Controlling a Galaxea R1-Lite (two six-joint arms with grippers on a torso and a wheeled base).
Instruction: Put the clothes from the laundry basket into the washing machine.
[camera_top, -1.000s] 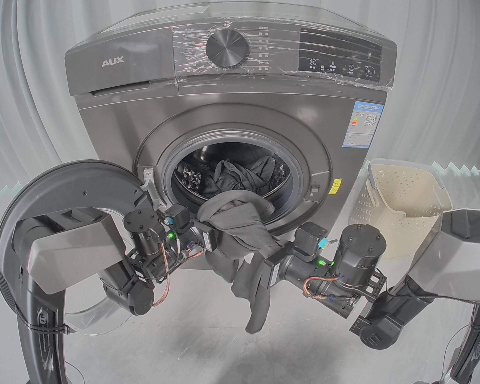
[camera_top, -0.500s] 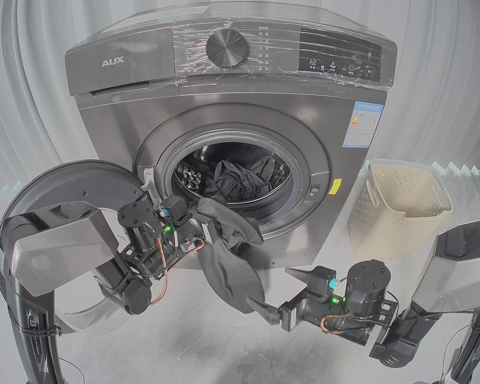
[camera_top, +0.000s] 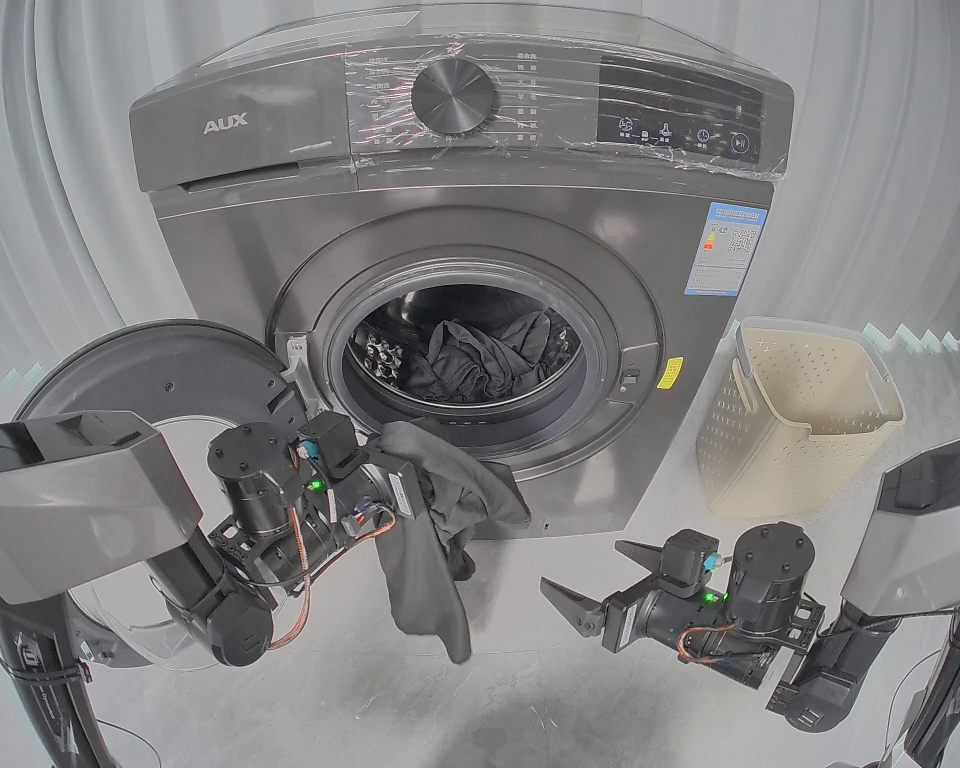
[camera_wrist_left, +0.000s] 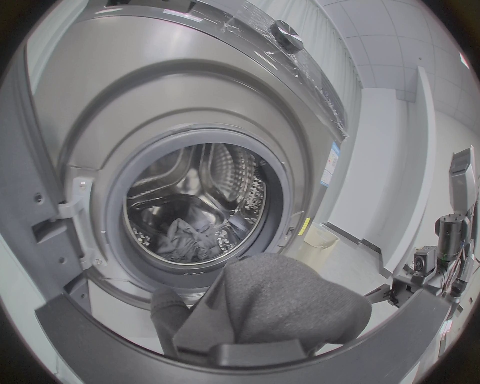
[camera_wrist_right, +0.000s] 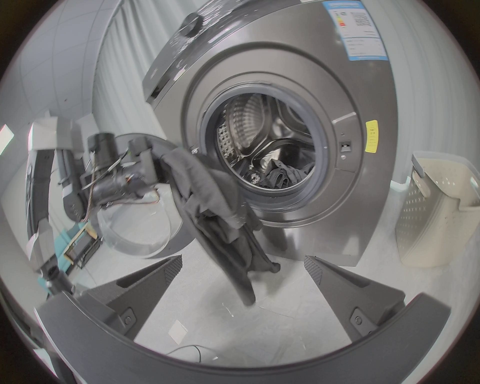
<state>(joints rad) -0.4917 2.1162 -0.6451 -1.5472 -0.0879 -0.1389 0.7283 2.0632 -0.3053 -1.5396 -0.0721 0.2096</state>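
Curtains (camera_top: 60, 200) back the washer (camera_top: 450, 210): clothes (camera_top: 480, 355) lie inside, left gripper (camera_top: 408, 490) grips one garment (camera_top: 430, 570) outside, right gripper (camera_top: 583, 567) gapes empty.

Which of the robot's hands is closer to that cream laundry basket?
Right. The right hand, open, is low over the floor, toward the laundry basket. The left hand, gripping a dark garment, is farther off, below the washing machine opening.
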